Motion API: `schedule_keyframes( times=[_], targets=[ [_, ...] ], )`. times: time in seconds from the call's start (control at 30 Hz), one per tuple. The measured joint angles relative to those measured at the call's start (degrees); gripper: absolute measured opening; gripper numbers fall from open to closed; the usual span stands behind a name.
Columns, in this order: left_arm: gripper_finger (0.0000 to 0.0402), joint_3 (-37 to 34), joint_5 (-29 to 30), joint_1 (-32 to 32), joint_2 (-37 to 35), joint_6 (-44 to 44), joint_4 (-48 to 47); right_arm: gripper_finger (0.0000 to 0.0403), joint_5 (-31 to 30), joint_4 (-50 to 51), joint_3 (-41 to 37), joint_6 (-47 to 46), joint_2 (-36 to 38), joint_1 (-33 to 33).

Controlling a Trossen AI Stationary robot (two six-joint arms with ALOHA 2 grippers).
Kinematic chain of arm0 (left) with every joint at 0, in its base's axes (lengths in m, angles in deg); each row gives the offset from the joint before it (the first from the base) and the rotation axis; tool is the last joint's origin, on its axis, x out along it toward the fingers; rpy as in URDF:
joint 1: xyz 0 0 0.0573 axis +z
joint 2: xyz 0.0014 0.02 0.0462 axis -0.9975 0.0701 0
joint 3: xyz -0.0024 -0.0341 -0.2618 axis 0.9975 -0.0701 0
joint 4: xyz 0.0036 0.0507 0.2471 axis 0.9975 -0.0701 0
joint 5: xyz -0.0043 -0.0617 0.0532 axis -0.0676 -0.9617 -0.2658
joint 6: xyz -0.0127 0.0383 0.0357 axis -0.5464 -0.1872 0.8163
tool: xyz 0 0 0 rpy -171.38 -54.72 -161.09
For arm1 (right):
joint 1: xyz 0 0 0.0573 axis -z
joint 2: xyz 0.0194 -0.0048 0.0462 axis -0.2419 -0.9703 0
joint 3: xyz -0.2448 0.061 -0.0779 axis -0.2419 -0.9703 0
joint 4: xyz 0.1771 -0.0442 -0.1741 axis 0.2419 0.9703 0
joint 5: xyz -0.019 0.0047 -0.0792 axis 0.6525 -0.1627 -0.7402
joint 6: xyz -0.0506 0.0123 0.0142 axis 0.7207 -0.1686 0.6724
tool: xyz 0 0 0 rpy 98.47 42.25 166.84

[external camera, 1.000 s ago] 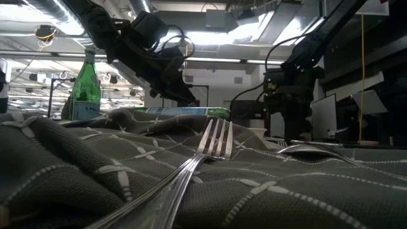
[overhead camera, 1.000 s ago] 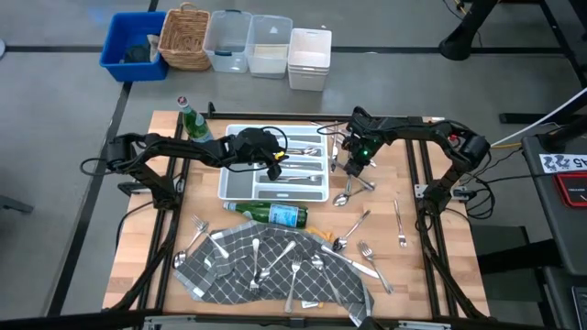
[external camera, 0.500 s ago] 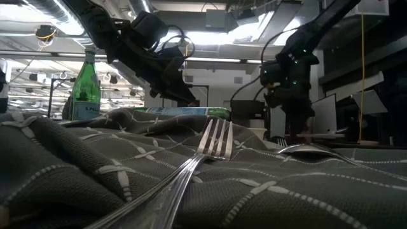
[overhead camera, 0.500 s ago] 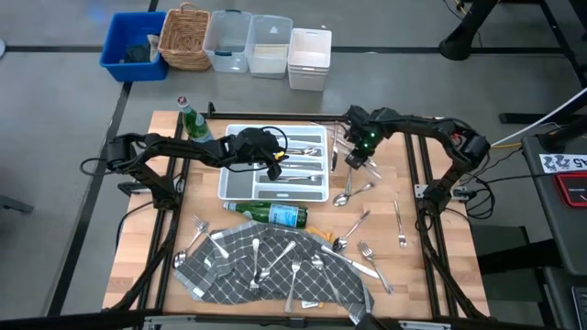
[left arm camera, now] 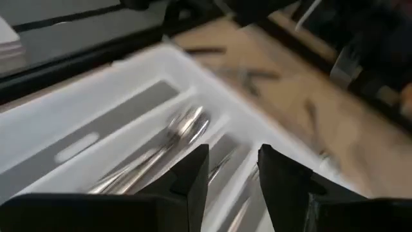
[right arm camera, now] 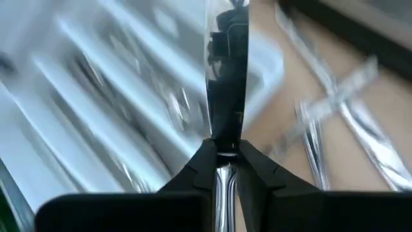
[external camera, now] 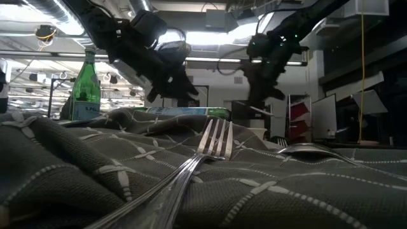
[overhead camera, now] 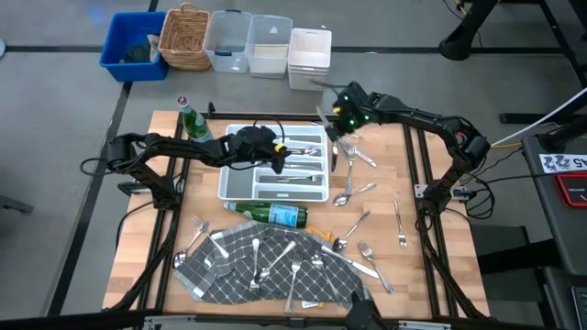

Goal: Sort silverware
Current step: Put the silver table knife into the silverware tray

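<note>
My right gripper [overhead camera: 332,121] is shut on a shiny knife [right arm camera: 225,71] and hangs above the far right corner of the white compartmented tray [overhead camera: 227,176]; it also shows high up in the low view [external camera: 261,76]. My left gripper [left arm camera: 233,174] stands open and empty over the tray's middle [overhead camera: 278,158]. Several pieces of silverware lie in the tray's compartments [left arm camera: 174,132]. More silverware [overhead camera: 346,196] lies on the wood right of the tray and on the grey checked cloth [overhead camera: 266,270]. My right gripper pinches the knife between its two fingers at the part where handle and blade meet [right arm camera: 223,149]. The blade sticks out crosswise to the fingers, pointing toward the table's far edge. The knife is lifted clear of table and tray.
A green bottle [overhead camera: 275,215] lies between tray and cloth; another [overhead camera: 190,119] stands at the tray's far left corner. Bins and a basket [overhead camera: 183,38] sit beyond the table. A fork [external camera: 213,143] lies on the cloth close to the low camera.
My right gripper has risen from the wood right of the tray, staying shut on the knife, and gone toward the far edge and the tray's far right corner, tipping as it went. The knife is now lifted clear. My left gripper has rolled in place over the tray.
</note>
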State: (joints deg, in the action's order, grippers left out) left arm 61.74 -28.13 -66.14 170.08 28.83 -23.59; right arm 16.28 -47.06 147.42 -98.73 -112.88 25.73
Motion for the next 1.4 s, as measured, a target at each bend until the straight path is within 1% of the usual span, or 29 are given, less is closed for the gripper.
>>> schedule_keyframes(
  times=[0.13,0.23,0.37,0.57,0.77,0.83,1.03,1.2,1.4],
  targets=[
    [0.0123,0.00,0.00,0.00,0.00,-6.32,6.73,0.0040,0.02,-11.49,0.00,-5.41,0.00,-0.18],
    [0.0123,0.01,0.20,0.10,0.00,-8.29,10.77,0.0040,-0.41,-19.12,0.00,-8.82,0.00,-1.12],
    [0.0123,0.00,2.68,0.11,0.00,-7.27,13.56,0.0040,-1.57,-28.74,0.00,-12.07,0.00,-3.75],
    [0.0123,0.00,6.38,0.11,0.00,-4.36,15.99,0.0040,-7.07,-38.18,0.00,-13.12,0.00,-8.64],
    [0.0123,0.00,6.71,0.15,0.00,-2.86,17.38,0.0040,-14.38,-40.29,0.00,-10.50,0.00,-12.91],
    [0.0123,0.00,6.71,0.15,0.00,-2.83,17.88,0.0040,-15.69,-40.35,0.00,-9.73,0.00,-13.92],
    [0.0123,0.00,8.19,0.15,0.00,-1.44,18.39,0.0040,-17.19,-40.87,-0.02,-8.56,0.00,-16.65],
    [0.0123,0.00,8.24,0.15,0.00,-1.57,18.43,0.0040,-17.67,-43.03,-0.02,-8.46,0.00,-18.31],
    [0.0123,0.00,8.23,0.14,0.00,-1.46,18.40,0.0040,-18.03,-43.77,-0.02,-8.46,0.00,-18.89]
  ],
)
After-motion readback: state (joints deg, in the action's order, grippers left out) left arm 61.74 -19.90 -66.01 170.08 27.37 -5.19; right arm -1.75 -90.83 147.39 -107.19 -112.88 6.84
